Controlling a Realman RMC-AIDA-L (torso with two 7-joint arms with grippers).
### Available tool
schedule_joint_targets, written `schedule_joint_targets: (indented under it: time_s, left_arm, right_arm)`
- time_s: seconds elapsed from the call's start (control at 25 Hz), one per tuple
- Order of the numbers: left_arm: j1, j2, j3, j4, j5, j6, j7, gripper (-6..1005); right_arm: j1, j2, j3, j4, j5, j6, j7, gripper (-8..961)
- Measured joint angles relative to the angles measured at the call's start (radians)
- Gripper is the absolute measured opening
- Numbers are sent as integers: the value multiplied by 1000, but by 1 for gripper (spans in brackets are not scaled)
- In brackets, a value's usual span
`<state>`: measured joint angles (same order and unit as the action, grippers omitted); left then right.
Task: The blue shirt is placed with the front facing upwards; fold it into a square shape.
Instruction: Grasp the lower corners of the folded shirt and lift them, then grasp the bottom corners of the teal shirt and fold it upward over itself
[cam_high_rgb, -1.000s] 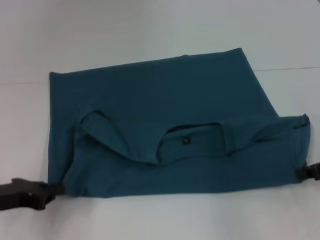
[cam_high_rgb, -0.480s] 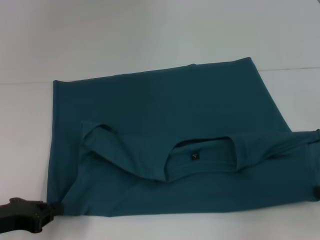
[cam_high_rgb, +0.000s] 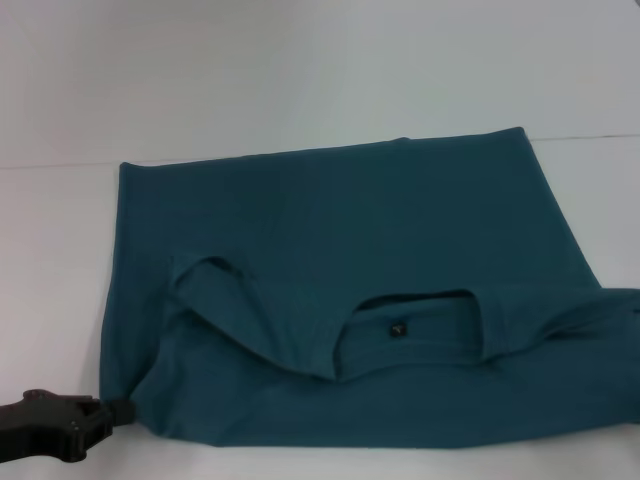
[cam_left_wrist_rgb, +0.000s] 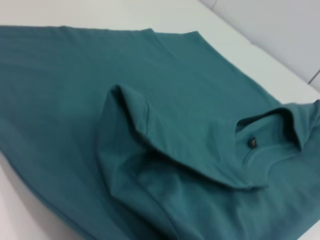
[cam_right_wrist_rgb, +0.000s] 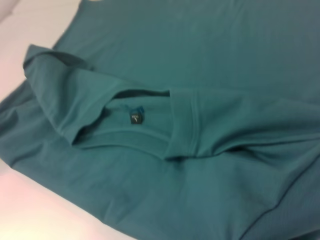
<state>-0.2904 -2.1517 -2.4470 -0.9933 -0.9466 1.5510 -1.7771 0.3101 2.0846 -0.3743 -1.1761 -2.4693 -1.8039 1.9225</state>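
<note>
Left claw (cam_high_rgb: 118, 409) at shirt (cam_high_rgb: 340, 230) corner

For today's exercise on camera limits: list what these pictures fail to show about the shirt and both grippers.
- Right gripper: out of every view; the head view's right edge cuts off the blue shirt there.
- Left gripper: head view, its tip meets the shirt corner, so grip is unclear.
- Chest print: hidden by folded cloth.
- Neck tag: text too small.

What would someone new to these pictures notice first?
The blue shirt fills most of the white table, folded over on itself with its neck opening and small dark neck tag showing near the front edge. The left gripper sits at the shirt's front left corner, jaws closed on the fabric. The right gripper is out of view.
</note>
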Motion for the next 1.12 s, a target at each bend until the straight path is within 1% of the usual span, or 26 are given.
schedule_joint_targets:
  time_s: [0.24,0.32,0.56,0.68,0.88,1.12]
  left_arm:
    - [8,1,-56,8,-21,74,35,25]
    - [10,1,-84,22,-23,103,56,25]
    - [14,10,-179,85,-39,190,130,25]
    - [25,9,-190,92,-40,215,151,25]
    - [56,2,-194,118,-42,219,189,25]
    - [63,8,-225,148,-47,243,207,26]
  right_arm:
    - [-14,-1,82,2,1,-52,-70,31]
    - [-19,-2,98,6,1,-64,-93,31]
    - [-30,-2,157,40,1,-107,-152,31]
    - [-41,-2,181,62,2,-114,-180,31]
    - [-63,-6,219,82,12,-136,-216,32]
    - [-67,-15,265,75,100,-177,-224,32]
